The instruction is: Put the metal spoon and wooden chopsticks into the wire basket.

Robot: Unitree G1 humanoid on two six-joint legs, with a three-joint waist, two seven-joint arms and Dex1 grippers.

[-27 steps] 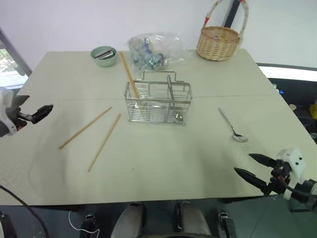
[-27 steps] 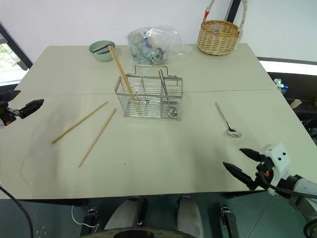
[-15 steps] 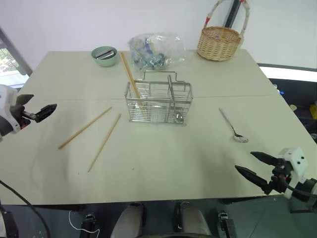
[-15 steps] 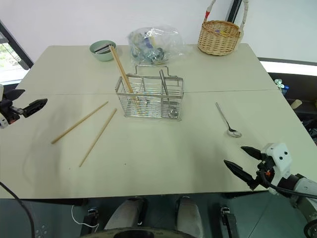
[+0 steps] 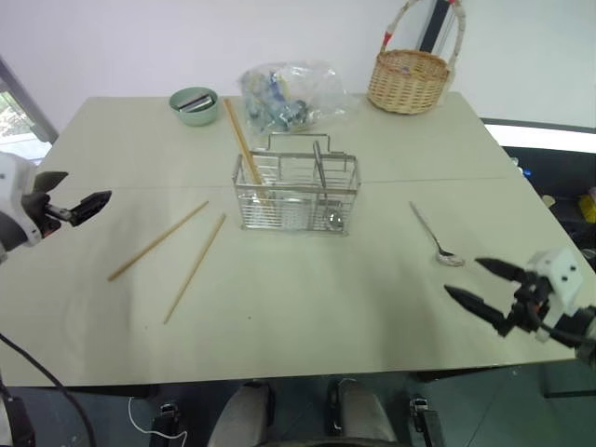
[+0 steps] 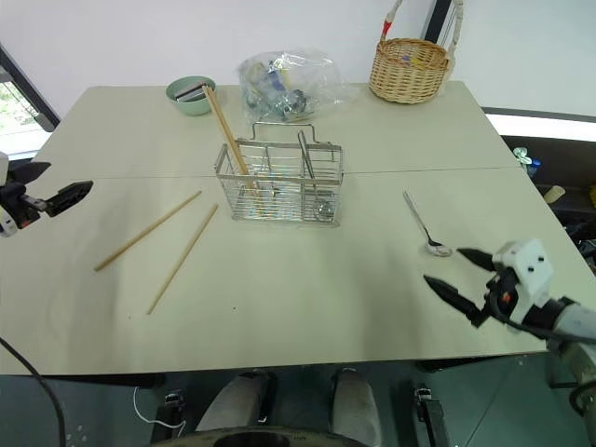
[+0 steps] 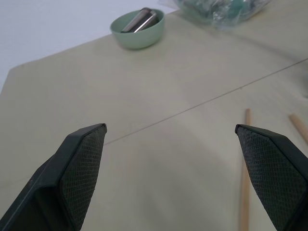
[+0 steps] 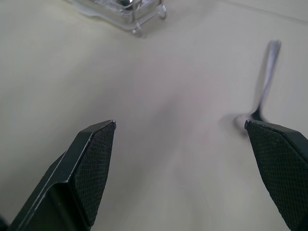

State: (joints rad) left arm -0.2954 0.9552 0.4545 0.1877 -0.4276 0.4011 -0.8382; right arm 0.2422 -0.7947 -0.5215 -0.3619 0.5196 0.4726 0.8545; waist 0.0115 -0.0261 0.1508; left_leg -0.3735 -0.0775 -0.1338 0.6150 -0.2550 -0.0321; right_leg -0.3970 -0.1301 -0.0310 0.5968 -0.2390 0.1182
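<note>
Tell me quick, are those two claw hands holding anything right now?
Left gripper: open, holding nothing, above the table's left edge.
Right gripper: open, holding nothing, just short of the metal spoon.
</note>
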